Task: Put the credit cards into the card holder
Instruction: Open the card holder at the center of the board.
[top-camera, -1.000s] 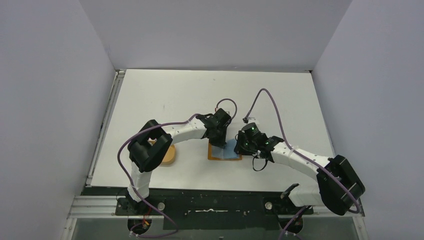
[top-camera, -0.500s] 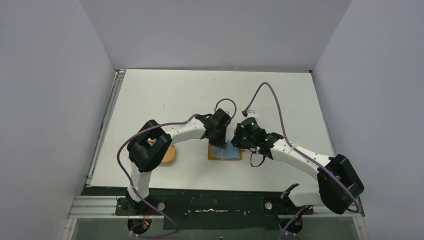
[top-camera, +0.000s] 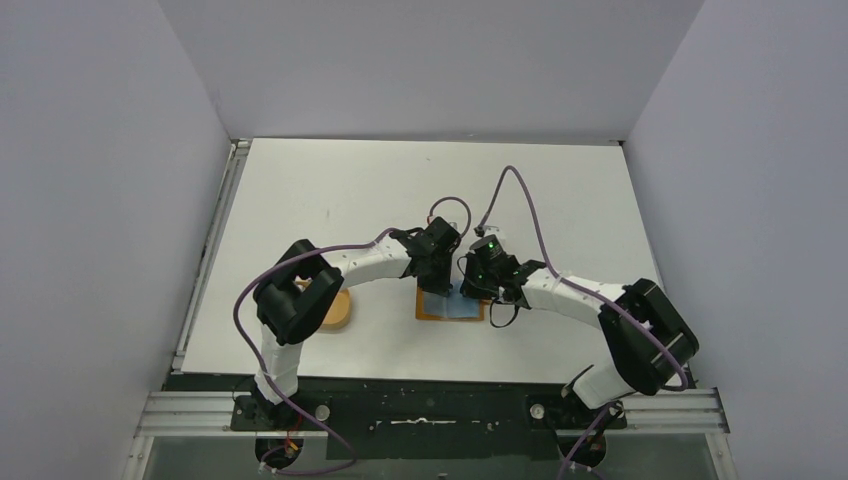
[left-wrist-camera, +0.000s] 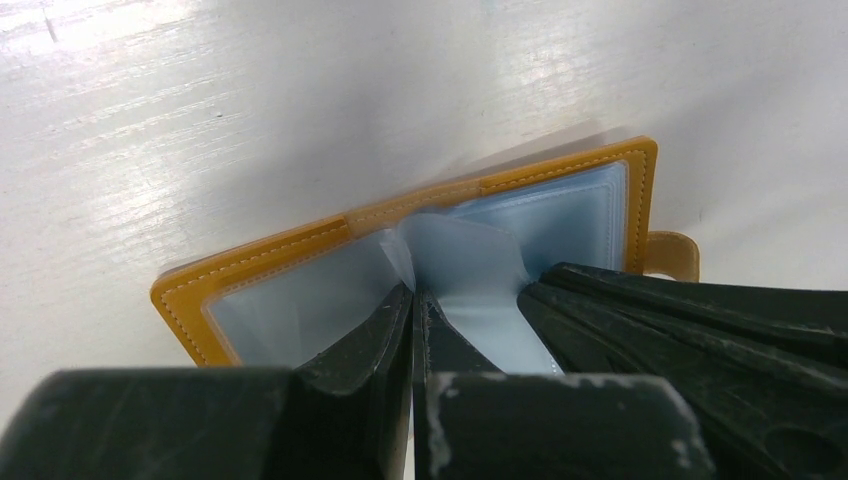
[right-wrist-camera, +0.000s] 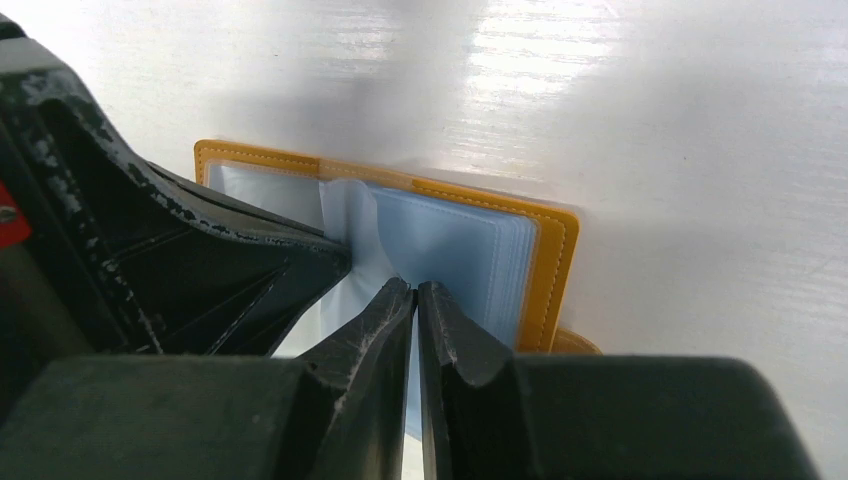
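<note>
Card holder (left-wrist-camera: 255, 265) lies open on bench (left-wrist-camera: 200, 120), directly under left gripper (left-wrist-camera: 412, 300) and right gripper (right-wrist-camera: 416, 295). Both grippers pressed together at its clear sleeves (right-wrist-camera: 450, 240). Tan-orange stitched border.

Overhead view: even, diffuse light; the white tabletop (top-camera: 340, 190) is bright, with only faint, soft shadows. Wrist views: streaky glare on the tabletop near the upper edge and a broad soft shadow around the card holder (left-wrist-camera: 250, 270), whose far edge is sharp. The left claw (left-wrist-camera: 413, 293) and right claw (right-wrist-camera: 416, 290) are dark and soft-focused near the lens.
</note>
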